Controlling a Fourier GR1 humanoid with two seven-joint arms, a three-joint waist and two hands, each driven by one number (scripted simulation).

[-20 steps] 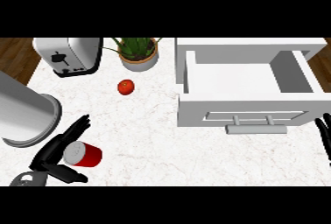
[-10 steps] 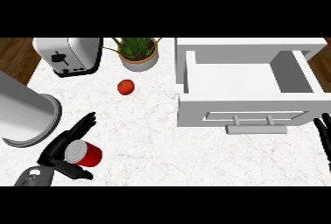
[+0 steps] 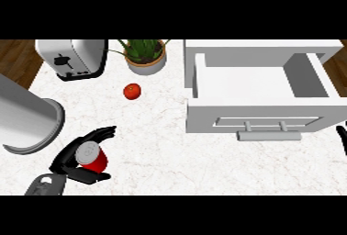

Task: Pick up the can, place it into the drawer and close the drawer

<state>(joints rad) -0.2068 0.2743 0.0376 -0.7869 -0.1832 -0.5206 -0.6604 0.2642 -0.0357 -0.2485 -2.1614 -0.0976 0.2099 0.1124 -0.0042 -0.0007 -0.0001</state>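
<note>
Down at the lower left, well away from the drawer (image 3: 261, 98), the left hand (image 3: 73, 158) is still open round the can (image 3: 92, 157): black fingers arc over its far side, the thumb hooks under its near side, and the grey forearm comes in from the bottom edge below it. That's not yet a grasp, fingers reaching past the red body, with the silver lid tilted up toward us. Whether the can sits on the counter or is just clear of it, I can't tell.

Over past the drawer's right front corner, only a sliver of the right hand (image 3: 341, 137) shows at the edge; too little is visible to say whether it is clenched or released.

The drawer itself stands pulled open, white walls, nothing visible inside, its handle (image 3: 268, 135) jutting from the front face toward us. The counter (image 3: 169, 151) is white marble with faint veining. Left of the drawer lies a small tomato (image 3: 132, 91); beyond that, a potted plant (image 3: 145, 56) near the drawer's back left corner, and a toaster (image 3: 72, 58) farther left. A large grey cylinder (image 3: 24, 118) stands upright at the far left, just beside the hand round the can. Brown wood floor (image 3: 17, 57) shows past the counter's far corners.
</note>
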